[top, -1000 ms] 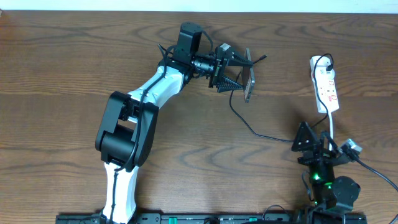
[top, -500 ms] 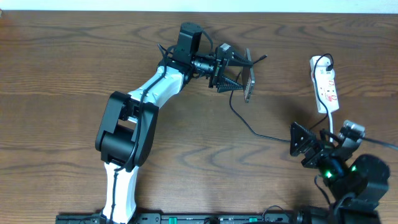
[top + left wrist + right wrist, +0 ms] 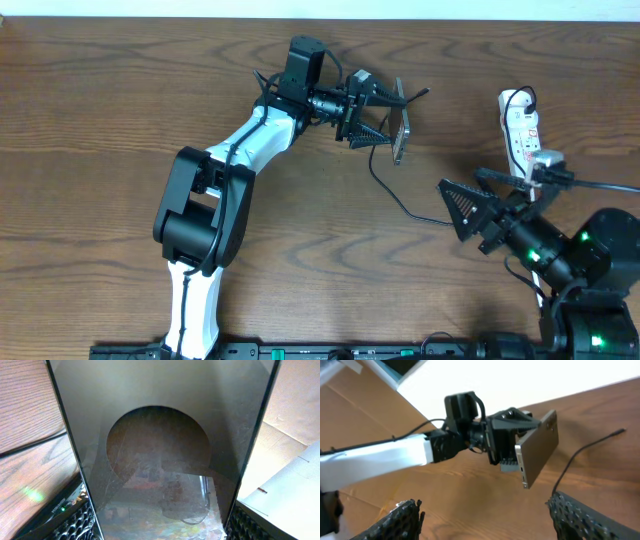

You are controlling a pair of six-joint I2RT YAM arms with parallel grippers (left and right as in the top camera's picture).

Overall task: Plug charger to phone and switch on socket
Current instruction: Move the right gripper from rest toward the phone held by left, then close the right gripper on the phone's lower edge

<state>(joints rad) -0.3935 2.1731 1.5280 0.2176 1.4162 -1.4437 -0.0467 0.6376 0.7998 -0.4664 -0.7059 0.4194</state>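
You see the flat grey phone [image 3: 401, 134] held up on its edge. The thin black charger [image 3: 408, 214] lies loose on the tabletop [image 3: 100, 100], its tip not in the phone. The white socket [image 3: 520, 125] lies far right.

Upper centre of the overhead frame: phone [image 3: 401, 133], between the fingers of the left gripper [image 3: 388, 118]. Far right, on the table [image 3: 100, 120]: socket [image 3: 522, 135], well apart from the phone. Between them: charger [image 3: 398, 207], trailing over the table from beside the phone toward the right gripper [image 3: 480, 198] at lower right.
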